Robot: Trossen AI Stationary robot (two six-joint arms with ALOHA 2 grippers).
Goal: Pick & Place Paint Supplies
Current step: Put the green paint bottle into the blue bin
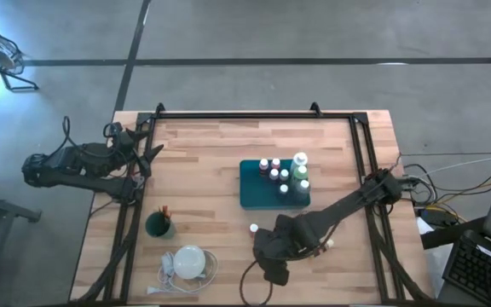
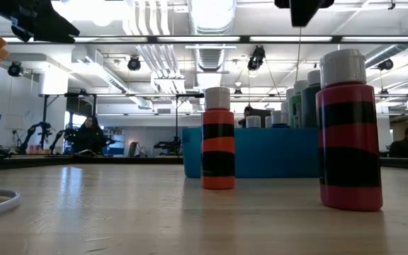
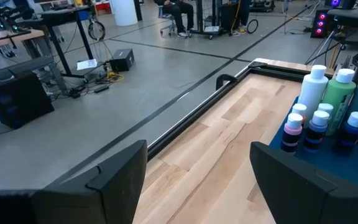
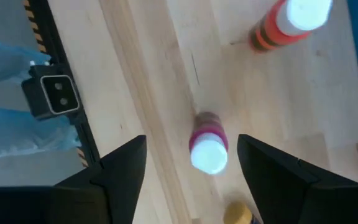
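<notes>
Your right gripper (image 4: 191,171) hangs above the near half of the table with its fingers spread apart and nothing between them. Directly under the gap stands a red paint bottle (image 4: 208,144), upright on its base and free of both fingers; that lineup reads as either a bottle just set down or one about to be taken, and the frames alone do not settle which. Beside the gripper's lower edge a yellowish cap (image 4: 240,213) shows only in part; you cannot tell what it belongs to.

Farther out from that gripper an orange-and-black bottle (image 4: 284,25) stands alone on bare wood, just short of the teal tray (image 1: 251,192). The tray serves as the collecting place: its bottles stand upright and packed together at the side farthest from your left arm. From above, roughly seven white caps show in it; tight clustering makes that count uncertain. Two bottles stand loose on the table in the low view.

Well apart from the right gripper, nearer your left arm, a dark green cup (image 1: 159,225) holds the brushes upright by their handles; at least two orange tips show.

Your left gripper (image 3: 197,180) waits at the table's left edge, fingers apart and empty, facing the tray from a distance.
</notes>
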